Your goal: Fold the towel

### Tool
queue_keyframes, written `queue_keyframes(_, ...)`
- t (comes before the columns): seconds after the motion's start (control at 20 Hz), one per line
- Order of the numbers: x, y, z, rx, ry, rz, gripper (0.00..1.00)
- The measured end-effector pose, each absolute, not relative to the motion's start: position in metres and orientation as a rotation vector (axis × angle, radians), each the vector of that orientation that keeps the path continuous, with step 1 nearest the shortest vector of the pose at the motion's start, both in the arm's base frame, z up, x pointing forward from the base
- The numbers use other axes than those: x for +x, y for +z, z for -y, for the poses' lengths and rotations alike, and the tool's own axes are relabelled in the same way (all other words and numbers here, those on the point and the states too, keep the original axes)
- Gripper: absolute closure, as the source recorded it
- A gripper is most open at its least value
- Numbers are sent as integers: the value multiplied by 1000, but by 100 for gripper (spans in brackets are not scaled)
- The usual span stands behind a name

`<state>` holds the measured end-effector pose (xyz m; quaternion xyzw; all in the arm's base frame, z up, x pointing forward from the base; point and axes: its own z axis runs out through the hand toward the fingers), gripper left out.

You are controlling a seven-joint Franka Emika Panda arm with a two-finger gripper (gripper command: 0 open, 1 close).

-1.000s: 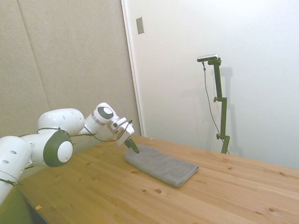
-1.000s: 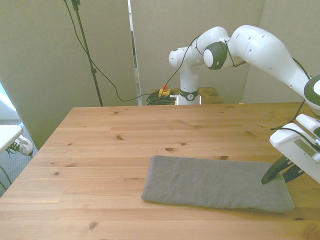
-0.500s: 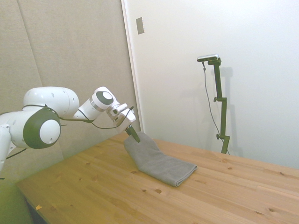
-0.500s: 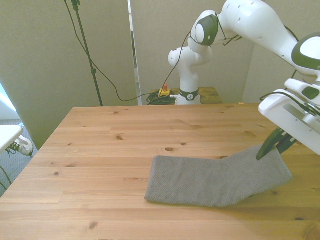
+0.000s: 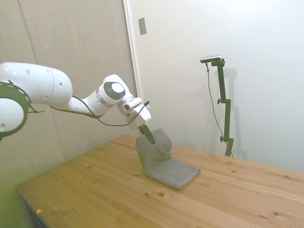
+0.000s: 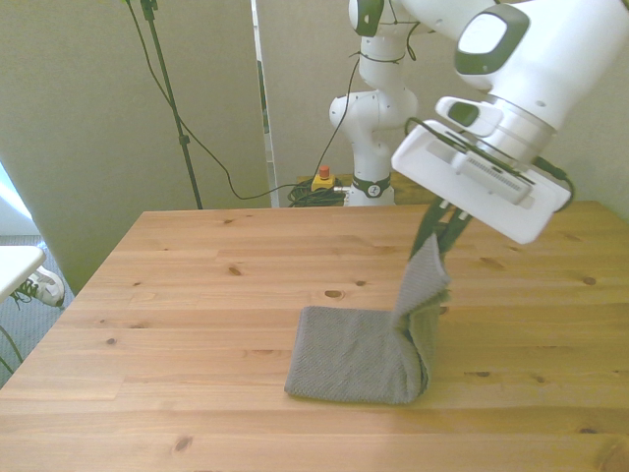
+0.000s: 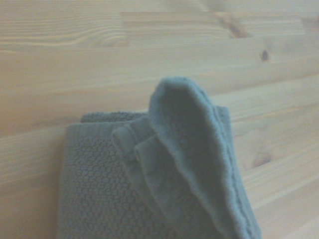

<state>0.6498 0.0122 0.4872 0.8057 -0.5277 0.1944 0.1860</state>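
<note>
Side view: the pincer [image 5: 149, 136] pinched one end of the towel [image 5: 164, 160] and held it up off the desk [image 5: 95, 190].

That raised end hung just under the dark fingers, which were pressed together on the cloth, while the other half of the towel lay flat on the wood, so the cloth made a steep bend between the two parts (the lifted part stood nearly upright). From the front view the pincer [image 6: 439, 239] gripped the towel [image 6: 354, 364] at the end toward the front view's right, with the flat part stretching to the front view's left. Only the wrist view showed the towel [image 7: 164, 174] from close by: its knitted weave, its stacked layers and the rounded lifted edge, slightly out of focus.
</note>
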Motion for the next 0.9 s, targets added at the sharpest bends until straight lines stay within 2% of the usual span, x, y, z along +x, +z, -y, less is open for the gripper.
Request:
queue_keyframes(0.2,634,488,33,2295,571,1546,100)
queue_keyframes(0.5,640,483,94,2405,580,1603,100)
queue_keyframes(0.9,653,455,147,2559,598,1633,100)
